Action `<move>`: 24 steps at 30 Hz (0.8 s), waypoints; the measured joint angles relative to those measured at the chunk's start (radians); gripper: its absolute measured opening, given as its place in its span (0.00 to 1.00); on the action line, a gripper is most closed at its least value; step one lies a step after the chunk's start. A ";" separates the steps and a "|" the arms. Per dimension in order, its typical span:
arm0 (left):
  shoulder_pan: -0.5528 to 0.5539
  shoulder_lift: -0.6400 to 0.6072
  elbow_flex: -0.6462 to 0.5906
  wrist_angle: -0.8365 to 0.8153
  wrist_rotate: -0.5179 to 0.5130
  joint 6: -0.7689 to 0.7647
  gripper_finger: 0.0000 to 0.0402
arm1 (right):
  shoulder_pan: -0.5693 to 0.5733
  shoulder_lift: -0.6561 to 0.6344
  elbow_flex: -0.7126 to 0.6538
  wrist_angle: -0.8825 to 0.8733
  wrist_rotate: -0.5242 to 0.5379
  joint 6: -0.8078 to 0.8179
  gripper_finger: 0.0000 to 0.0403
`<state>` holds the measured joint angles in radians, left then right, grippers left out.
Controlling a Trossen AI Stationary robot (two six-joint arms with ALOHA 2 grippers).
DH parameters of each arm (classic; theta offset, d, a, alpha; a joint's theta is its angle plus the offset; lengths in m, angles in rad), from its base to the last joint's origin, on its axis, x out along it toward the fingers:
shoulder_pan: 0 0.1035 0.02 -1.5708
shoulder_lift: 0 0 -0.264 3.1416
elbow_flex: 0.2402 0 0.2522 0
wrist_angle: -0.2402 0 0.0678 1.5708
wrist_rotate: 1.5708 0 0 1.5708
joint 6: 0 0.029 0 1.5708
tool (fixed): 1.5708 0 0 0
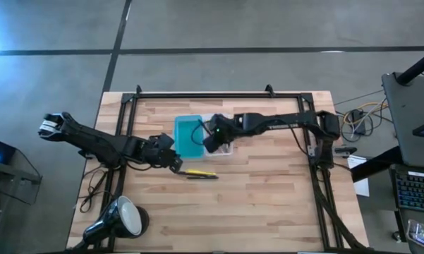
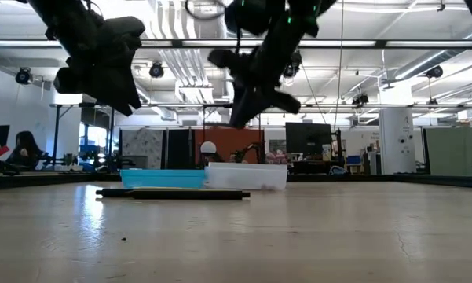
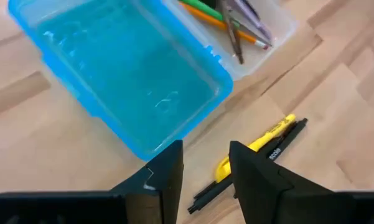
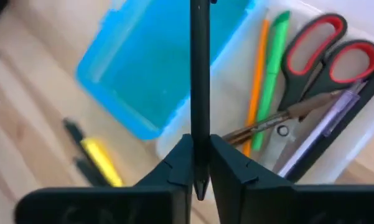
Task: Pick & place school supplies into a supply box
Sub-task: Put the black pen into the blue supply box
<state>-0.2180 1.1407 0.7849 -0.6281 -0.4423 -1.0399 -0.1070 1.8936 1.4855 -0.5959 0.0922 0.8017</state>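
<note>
The supply box lies open on the table, with its turquoise half (image 1: 189,137) beside its clear half (image 1: 224,147). The clear half (image 4: 336,155) holds red-handled scissors (image 4: 327,53), a green marker (image 4: 272,74), an orange pencil (image 4: 256,87) and brownish and purple pens. A yellow highlighter (image 3: 261,142) and two black pens (image 3: 280,149) lie together on the wood near the turquoise half (image 3: 130,81). My left gripper (image 3: 205,165) is open and hovers above them (image 1: 175,164). My right gripper (image 4: 200,165) hangs over the box (image 1: 212,136), shut on a dark pen (image 4: 200,68). My right gripper pinches the dark pen between its two fingers (image 4: 177,168) close to one end (image 4: 200,186), which pokes just past them. The long free part (image 4: 200,74) runs on ahead of the fingers. The pen is lifted clear above the box and tilted (image 2: 242,110).
A black-and-white desk lamp (image 1: 120,220) lies at the table's near left corner. Black frame rails (image 1: 219,95) run along the far edge and both sides. Cables (image 1: 356,120) lie off the right edge. Bare wood (image 1: 261,204) stretches toward the near edge.
</note>
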 joint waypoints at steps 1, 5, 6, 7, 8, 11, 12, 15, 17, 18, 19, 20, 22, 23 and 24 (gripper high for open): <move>0.000 0.004 0.000 0.009 0.006 0.021 0.29 | -0.018 0.013 -0.009 0.015 -0.013 0.011 0.10; 0.002 0.021 -0.002 0.026 0.061 0.102 0.29 | -0.052 0.044 -0.021 -0.039 -0.044 0.006 0.24; 0.002 0.029 -0.003 0.031 0.076 0.124 0.29 | -0.052 0.044 -0.021 -0.055 -0.048 -0.008 0.28; -0.001 0.041 -0.005 0.028 0.091 0.148 0.29 | -0.049 0.039 -0.021 -0.068 -0.048 -0.031 0.31; -0.002 0.055 -0.006 0.026 0.106 0.173 0.29 | -0.040 0.030 -0.021 -0.083 -0.043 -0.049 0.34; -0.010 0.105 -0.006 0.038 0.165 0.296 0.29 | 0.002 -0.002 -0.024 -0.114 0.001 -0.116 0.42; -0.015 0.125 -0.006 0.040 0.190 0.361 0.29 | 0.020 -0.017 -0.027 -0.116 0.021 -0.146 0.44; -0.039 0.193 -0.006 0.044 0.263 0.554 0.29 | 0.075 -0.072 -0.038 -0.140 0.072 -0.264 0.48; -0.055 0.237 -0.006 0.047 0.275 0.633 0.29 | 0.108 -0.101 -0.050 -0.155 0.098 -0.309 0.49; -0.059 0.259 -0.006 0.053 0.274 0.660 0.29 | 0.119 -0.113 -0.058 -0.170 0.101 -0.313 0.50; -0.059 0.281 -0.006 0.060 0.270 0.677 0.29 | 0.130 -0.121 -0.067 -0.180 0.107 -0.312 0.50; -0.059 0.305 -0.006 0.069 0.266 0.688 0.29 | 0.139 -0.128 -0.077 -0.185 0.116 -0.308 0.50; -0.058 0.350 -0.006 0.115 0.259 0.700 0.29 | 0.152 -0.150 -0.107 -0.188 0.119 -0.295 0.50; -0.058 0.372 -0.006 0.137 0.257 0.709 0.29 | 0.158 -0.158 -0.119 -0.186 0.126 -0.282 0.50; -0.058 0.394 -0.006 0.160 0.257 0.720 0.29 | 0.163 -0.168 -0.133 -0.184 0.139 -0.270 0.50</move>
<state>-0.2759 1.5344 0.7785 -0.4681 -0.1856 -0.3195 0.0562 1.7258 1.3524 -0.7802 0.2311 0.5313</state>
